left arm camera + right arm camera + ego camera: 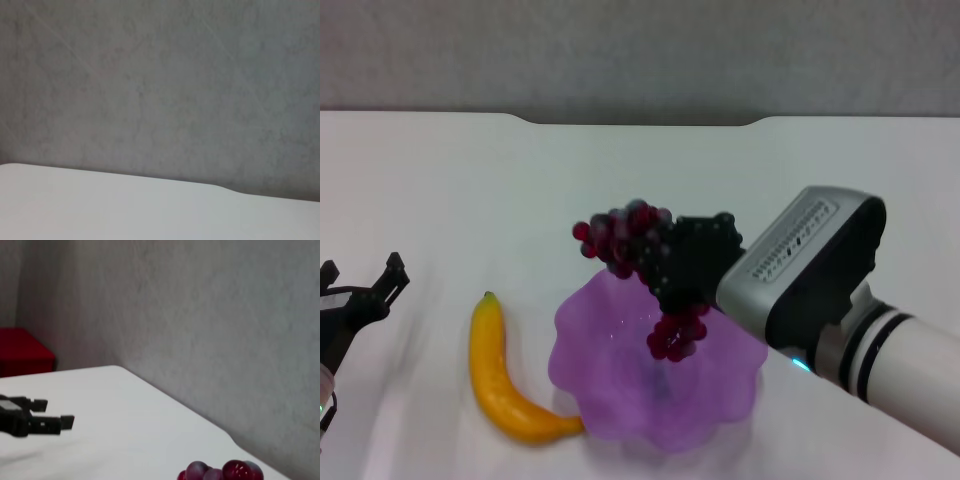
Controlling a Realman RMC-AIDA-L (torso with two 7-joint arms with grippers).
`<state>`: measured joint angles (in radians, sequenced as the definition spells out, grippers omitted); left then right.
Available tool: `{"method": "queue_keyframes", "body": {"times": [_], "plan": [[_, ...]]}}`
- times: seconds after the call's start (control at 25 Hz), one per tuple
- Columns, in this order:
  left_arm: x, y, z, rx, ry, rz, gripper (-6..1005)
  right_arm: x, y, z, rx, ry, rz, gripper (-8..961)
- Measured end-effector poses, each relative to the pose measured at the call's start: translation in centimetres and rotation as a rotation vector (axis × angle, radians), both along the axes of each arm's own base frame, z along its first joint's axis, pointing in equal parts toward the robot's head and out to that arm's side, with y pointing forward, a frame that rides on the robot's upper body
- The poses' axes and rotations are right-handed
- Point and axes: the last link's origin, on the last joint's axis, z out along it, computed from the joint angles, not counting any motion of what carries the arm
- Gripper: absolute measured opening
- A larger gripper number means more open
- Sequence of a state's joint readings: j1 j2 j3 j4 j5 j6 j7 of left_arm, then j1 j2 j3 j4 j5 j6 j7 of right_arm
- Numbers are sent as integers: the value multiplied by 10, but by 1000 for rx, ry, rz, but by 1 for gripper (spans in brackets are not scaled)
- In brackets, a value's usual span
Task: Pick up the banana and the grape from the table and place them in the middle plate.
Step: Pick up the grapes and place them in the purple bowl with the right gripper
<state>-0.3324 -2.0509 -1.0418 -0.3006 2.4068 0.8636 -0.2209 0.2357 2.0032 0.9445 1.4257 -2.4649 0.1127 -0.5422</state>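
Above the purple plate (pixel 620 395), the right gripper (pixel 692 268) is clamped on the grapes (pixel 630 235), gripping the bunch near its middle. One end of the bunch sticks out past the fingers toward the robot's left; the other end hangs down over the plate's bowl. The bunch is clear of the plate and appears not to touch it. In the right wrist view only a few grapes (pixel 222 472) show at the picture's edge, and this arm's own fingers are not visible there.

Step in hand, as judged: setting the grapes into the plate. To do it well:

1. Centre the hanging end over the hollow of the plate, not over the wavy rim.
2. Lower until the dangling grapes rest on the plate floor before releasing; a drop from height could let the bunch roll or tip out over the rim.
3. Open the fingers fully and lift straight up, so that no stem or grape snags and comes up with them.

The banana (pixel 500 375) lies on the table just beside the plate on the robot's left, its lower tip touching or nearly touching the rim. It is not yet picked up.

The left gripper (pixel 365 295) is at the table's left edge, well apart from the banana, fingers parted and holding nothing. The left wrist view shows only table and wall.
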Motion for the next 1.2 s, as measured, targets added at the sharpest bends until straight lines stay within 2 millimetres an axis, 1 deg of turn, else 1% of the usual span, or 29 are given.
{"method": "queue_keyframes", "body": {"times": [0.08,0.12,0.16,0.28,0.48,0.64,0.84,1.16,1.2], "plan": [[0,0,0,1,0,0,909,7,0,-4,-5,-9,-13,169],[0,0,0,1,-1,0,909,13,-2,-9,-14,-19,-22,169],[0,0,0,2,-1,1,909,13,-2,-9,-14,-19,-22,169],[0,0,0,2,-1,1,909,22,-6,-19,-28,-31,-31,168],[0,1,1,3,-1,0,909,31,-7,-27,-37,-39,-40,168],[0,1,1,3,0,0,909,34,-9,-36,-67,-40,-52,167],[1,2,1,4,-1,-1,909,38,-9,-38,-50,-54,-30,166],[1,2,1,4,-1,-1,908,40,-8,-36,-4,-40,-4,205],[1,2,1,4,-1,-1,908,41,-7,-36,0,-40,-3,251]]}}
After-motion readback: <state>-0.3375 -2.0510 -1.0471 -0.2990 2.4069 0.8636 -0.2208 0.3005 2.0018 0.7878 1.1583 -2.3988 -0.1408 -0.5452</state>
